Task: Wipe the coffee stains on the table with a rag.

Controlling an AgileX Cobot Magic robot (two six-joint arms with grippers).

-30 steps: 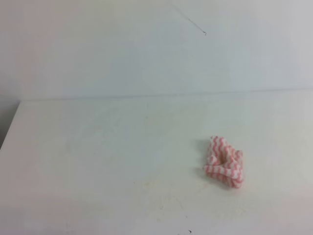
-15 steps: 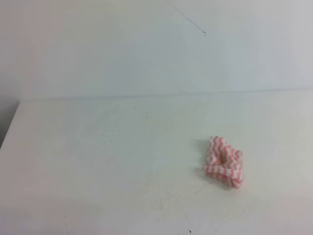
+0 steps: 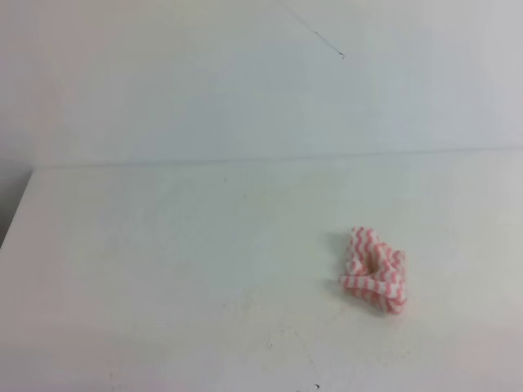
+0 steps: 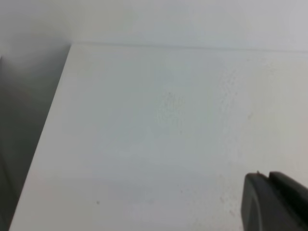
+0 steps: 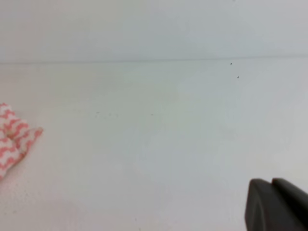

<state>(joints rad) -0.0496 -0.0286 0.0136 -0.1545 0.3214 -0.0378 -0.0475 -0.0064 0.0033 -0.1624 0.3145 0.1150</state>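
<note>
A crumpled rag [image 3: 374, 270] with red and white zigzag stripes lies on the white table [image 3: 163, 269], right of the middle. The right wrist view catches its edge [image 5: 14, 139] at the far left. No coffee stains show in any view. Neither arm appears in the exterior high view. In the left wrist view the left gripper [image 4: 267, 177] shows only as dark fingertips at the bottom right, pressed together with nothing between them. The right gripper [image 5: 271, 183] looks the same, shut and empty, well to the right of the rag.
A plain pale wall [image 3: 245, 82] rises behind the table's far edge. The table's left edge [image 4: 43, 144] drops off to a dark gap. A thin dark line [image 3: 319, 34] marks the wall high up.
</note>
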